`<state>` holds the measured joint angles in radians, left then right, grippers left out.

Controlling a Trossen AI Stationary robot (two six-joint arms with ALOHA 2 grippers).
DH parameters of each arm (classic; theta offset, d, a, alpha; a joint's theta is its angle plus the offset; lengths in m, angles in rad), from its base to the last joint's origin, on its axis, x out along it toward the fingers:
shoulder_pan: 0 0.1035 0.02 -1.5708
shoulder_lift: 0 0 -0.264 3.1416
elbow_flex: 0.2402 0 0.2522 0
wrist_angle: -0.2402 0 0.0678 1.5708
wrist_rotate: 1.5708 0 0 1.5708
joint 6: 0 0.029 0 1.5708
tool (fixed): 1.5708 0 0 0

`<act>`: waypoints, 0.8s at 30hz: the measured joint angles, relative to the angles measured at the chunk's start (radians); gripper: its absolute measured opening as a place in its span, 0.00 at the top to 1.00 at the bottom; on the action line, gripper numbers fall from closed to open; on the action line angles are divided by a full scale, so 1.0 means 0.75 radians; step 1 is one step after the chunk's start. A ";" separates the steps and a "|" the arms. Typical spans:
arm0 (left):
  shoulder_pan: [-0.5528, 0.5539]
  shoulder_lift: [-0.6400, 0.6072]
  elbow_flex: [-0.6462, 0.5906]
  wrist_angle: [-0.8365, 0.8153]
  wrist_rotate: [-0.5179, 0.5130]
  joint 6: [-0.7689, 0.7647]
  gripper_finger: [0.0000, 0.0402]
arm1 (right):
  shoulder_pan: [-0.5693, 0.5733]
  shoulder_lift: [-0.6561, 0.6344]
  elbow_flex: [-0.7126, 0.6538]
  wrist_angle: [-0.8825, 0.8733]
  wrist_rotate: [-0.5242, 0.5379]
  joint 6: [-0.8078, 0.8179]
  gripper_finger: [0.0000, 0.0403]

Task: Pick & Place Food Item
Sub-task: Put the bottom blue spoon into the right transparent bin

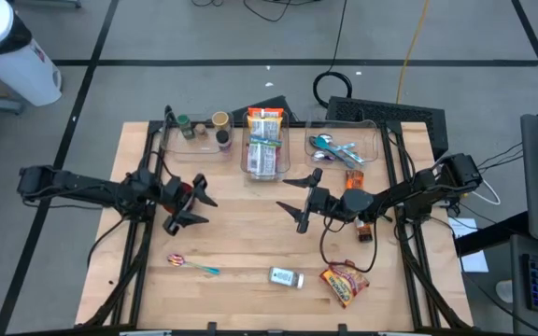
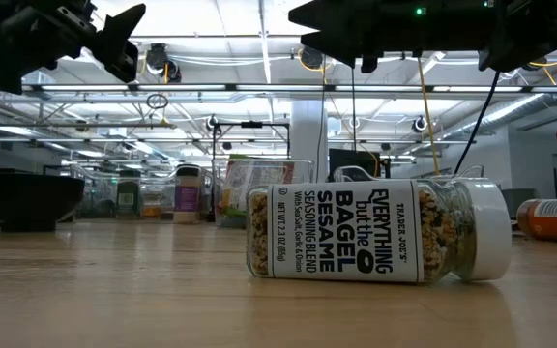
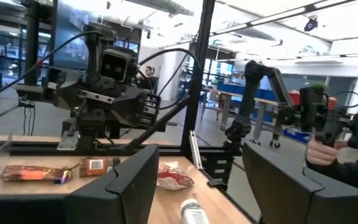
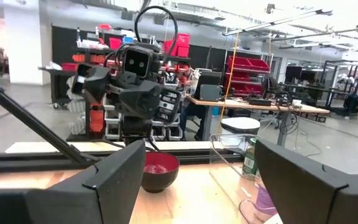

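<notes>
Wooden table (image 1: 250, 247) carries the food items along its lower edge in the high view: a seasoning jar (image 1: 287, 277) lying on its side at lower centre, a red snack packet (image 1: 344, 283) just to its right, and a small spoon-like piece (image 1: 191, 264) at lower left. None of them is held. The left gripper (image 1: 197, 203) hovers at centre left with its jaws apart and empty; the right gripper (image 1: 299, 194) hovers at centre, wide open, also empty.

I judge the jar the risky item: it is round and lies flat, so a finger pushing one side could roll it away.

Three clear bins stand at the upper edge: the left bin (image 1: 177, 147) holds small jars, the middle bin (image 1: 264, 168) holds packaged bars, the right bin (image 1: 367, 154) holds cutlery-like pieces.
</notes>
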<state>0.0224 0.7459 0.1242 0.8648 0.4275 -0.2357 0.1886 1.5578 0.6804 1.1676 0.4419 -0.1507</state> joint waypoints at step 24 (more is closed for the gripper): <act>-0.354 0.017 0.119 -0.622 -0.366 0.224 0.41 | 0.007 -0.001 0.252 -0.672 -0.070 0.106 0.27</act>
<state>-0.2429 0.7589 0.2133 0.3983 0.1530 -0.0680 0.1936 1.5574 0.8694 0.6636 0.3897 -0.0711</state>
